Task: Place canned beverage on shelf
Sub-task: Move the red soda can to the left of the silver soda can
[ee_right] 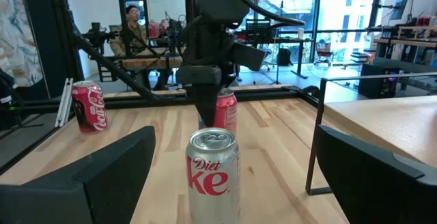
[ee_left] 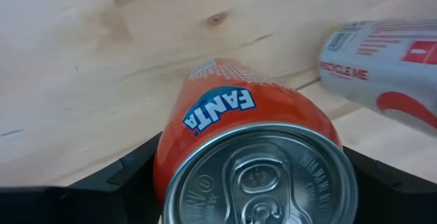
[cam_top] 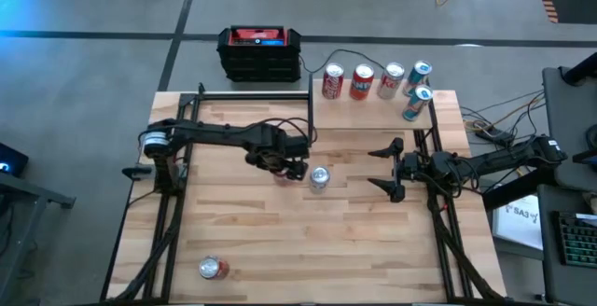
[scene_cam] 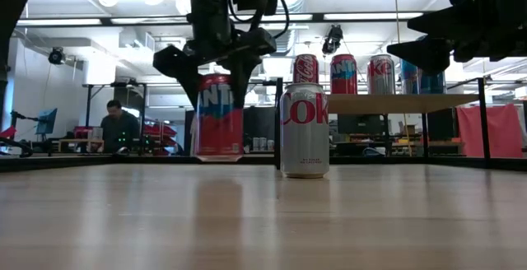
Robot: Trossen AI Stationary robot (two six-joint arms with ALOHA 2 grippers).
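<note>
Nearest the low camera, the silver Diet Coke can [scene_cam: 305, 130] stands upright on the counter [scene_cam: 263, 221], centre frame. Just behind and left of it, the left claw [scene_cam: 216, 64] comes down from above, pinching the top of the orange Fanta can [scene_cam: 218, 115]; whether that can's base touches the wood is hard to tell. At frame right in the high view, the right claw [cam_top: 390, 169] hovers spread wide, pointing toward the Diet Coke. Farther back, upper right, the shelf [cam_top: 373, 110] carries five cans, some partly cut off by the claw in the low view.
</note>
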